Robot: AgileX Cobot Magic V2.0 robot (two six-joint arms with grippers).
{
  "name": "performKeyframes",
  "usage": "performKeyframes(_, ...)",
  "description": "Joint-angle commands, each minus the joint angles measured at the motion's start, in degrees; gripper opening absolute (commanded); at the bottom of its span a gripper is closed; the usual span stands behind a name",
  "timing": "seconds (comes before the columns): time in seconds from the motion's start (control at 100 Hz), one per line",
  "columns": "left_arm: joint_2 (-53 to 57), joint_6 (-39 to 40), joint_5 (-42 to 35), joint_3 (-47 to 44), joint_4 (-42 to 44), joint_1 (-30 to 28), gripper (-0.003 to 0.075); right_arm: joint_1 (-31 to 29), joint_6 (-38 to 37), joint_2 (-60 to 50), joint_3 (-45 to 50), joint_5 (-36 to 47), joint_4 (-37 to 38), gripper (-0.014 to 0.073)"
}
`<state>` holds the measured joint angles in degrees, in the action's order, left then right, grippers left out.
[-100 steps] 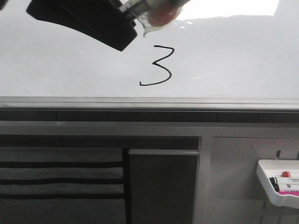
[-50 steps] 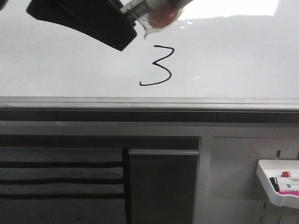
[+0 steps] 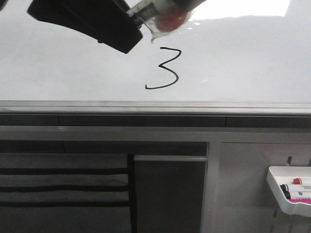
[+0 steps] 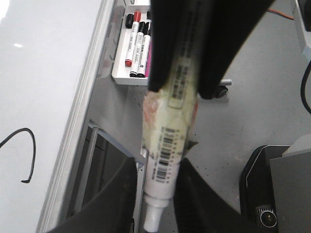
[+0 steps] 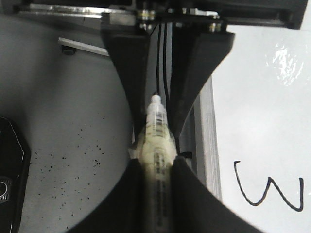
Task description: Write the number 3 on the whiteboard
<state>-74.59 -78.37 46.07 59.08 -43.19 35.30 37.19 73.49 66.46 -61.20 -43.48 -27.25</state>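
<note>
The whiteboard point(image 3: 252, 63) carries the number 3 point(image 3: 165, 69), drawn in thin black line, and everything else can be placed from that numeral. In the front view a black gripper body reaches in from the upper left of the 3, and a marker point(image 3: 158, 14) wrapped in clear tape pokes out of it, the taped end hanging just above and to the left of the numeral's top stroke, not touching the line. In the left wrist view, the left gripper point(image 4: 154, 194) has its fingers point(image 4: 109, 199) drawn in close on either side of the marker point(image 4: 167, 145), and the other arm's dark fingers clamp the same barrel further along, with part of the 3 point(image 4: 22, 155) showing on the board beside it. The right wrist view tells the same story: the right gripper point(image 5: 156, 191) is nearly closed, its fingers point(image 5: 119, 204) pressed against the marker point(image 5: 156, 141), with the 3 point(image 5: 269, 189) off to one side on the board. Well below and to the right of the numeral, past the board's grey edge rail, a small white tray point(image 3: 286, 191) holds spare markers.
</note>
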Motion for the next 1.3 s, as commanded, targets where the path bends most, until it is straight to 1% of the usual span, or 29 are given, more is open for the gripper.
performKeyframes(0.0,1.3,0.0,-1.3,2.1,-2.9,0.4,0.0137,0.1,0.1,-1.0,-1.5,2.1,-1.6,-0.0012)
performKeyframes(0.19,1.3,0.0,-1.6,2.1,-2.9,0.4,-0.0014,0.1,0.1,-1.0,-1.5,2.1,-1.6,-0.0012)
performKeyframes(0.31,1.3,0.1,-1.6,2.1,-2.9,0.4,-0.0020,0.1,0.1,-1.0,-1.5,2.5,-1.6,-0.0005)
performKeyframes(0.35,1.3,0.1,-1.6,2.1,-2.9,0.4,-0.0020,0.1,0.1,-1.0,-1.5,2.5,-1.6,0.0011)
performKeyframes(0.38,1.3,0.1,-1.6,2.1,-2.9,0.4,-0.0020,0.1,0.1,-1.0,-1.5,2.5,-1.6,0.0035)
performKeyframes(0.43,1.3,0.1,-1.6,2.1,-2.9,0.4,-0.0020,0.1,0.1,-1.0,-1.5,2.5,-1.6,0.0104)
performKeyframes(0.44,1.3,0.1,-1.6,2.1,-2.9,0.4,-0.0020,0.1,0.1,-1.0,-1.5,2.5,-1.6,0.0141)
performKeyframes(0.45,1.3,0.1,-1.6,2.1,-2.9,0.4,-0.0020,0.1,0.1,-1.0,-1.5,2.5,-1.6,0.0141)
performKeyframes(0.5,1.3,0.1,-1.6,2.1,-2.9,0.4,-0.0020,-0.2,-0.2,-1.1,-1.5,2.5,-1.6,0.0247)
performKeyframes(0.55,1.3,0.5,-1.7,2.1,-2.4,0.4,-0.0020,-0.7,-0.9,-1.5,-1.5,2.5,-1.6,0.0323)
performKeyframes(0.59,1.5,1.8,-2.2,2.1,-1.5,0.3,-0.0020,-1.6,-1.7,-2.2,-1.5,2.3,-1.2,0.0362)
performKeyframes(0.64,1.6,4.5,-3.2,2.1,0.0,-0.7,-0.0020,-3.2,-4.4,-3.8,-1.5,2.0,0.6,0.0390)
performKeyframes(0.7,2.0,8.1,-3.8,2.1,2.5,-2.6,-0.0020,-5.7,-10.2,-5.7,-1.5,2.0,3.2,0.0388)
performKeyframes(0.73,2.2,9.8,-4.0,2.1,3.4,-4.3,-0.0020,-7.6,-13.7,-7.1,-1.5,1.7,4.7,0.0388)
performKeyframes(0.76,2.4,12.2,-4.8,2.0,3.8,-5.9,-0.0020,-9.3,-15.5,-8.3,-1.5,1.3,5.8,0.0388)
performKeyframes(0.81,2.4,14.6,-6.1,1.6,4.1,-9.5,-0.0020,-12.5,-19.5,-10.1,-1.5,0.4,7.1,0.0388)
performKeyframes(0.82,2.4,14.7,-6.3,1.4,4.1,-9.5,-0.0020,-13.5,-20.5,-10.3,-1.5,0.2,7.2,0.0388)
performKeyframes(0.87,2.4,17.2,-8.8,0.4,3.7,-13.3,-0.0020,-16.7,-23.2,-12.0,-1.5,-1.2,7.2,0.0388)
performKeyframes(0.92,2.4,19.6,-13.2,-1.5,2.3,-16.4,-0.0020,-19.8,-24.9,-13.1,-1.4,-2.6,7.2,0.0388)
performKeyframes(1.02,2.3,20.3,-22.3,-5.8,-5.4,-21.6,-0.0020,-23.3,-25.5,-13.7,-1.4,-6.2,7.2,0.0388)
performKeyframes(1.09,1.9,20.3,-30.7,-8.7,-10.9,-23.3,-0.0020,-24.3,-25.5,-13.7,-1.4,-7.7,7.2,0.0388)
performKeyframes(1.2,0.1,20.3,-41.4,-10.9,-18.1,-23.5,-0.0020,-24.7,-25.5,-13.6,-1.2,-8.7,7.2,0.0388)
performKeyframes(1.25,-1.0,20.3,-42.1,-11.0,-22.1,-23.5,-0.0020,-24.7,-25.5,-13.5,-1.2,-8.7,7.2,0.0388)
performKeyframes(1.29,-1.8,20.3,-42.2,-11.0,-22.7,-23.5,-0.0020,-24.7,-25.5,-13.3,-1.2,-8.6,7.2,0.0388)
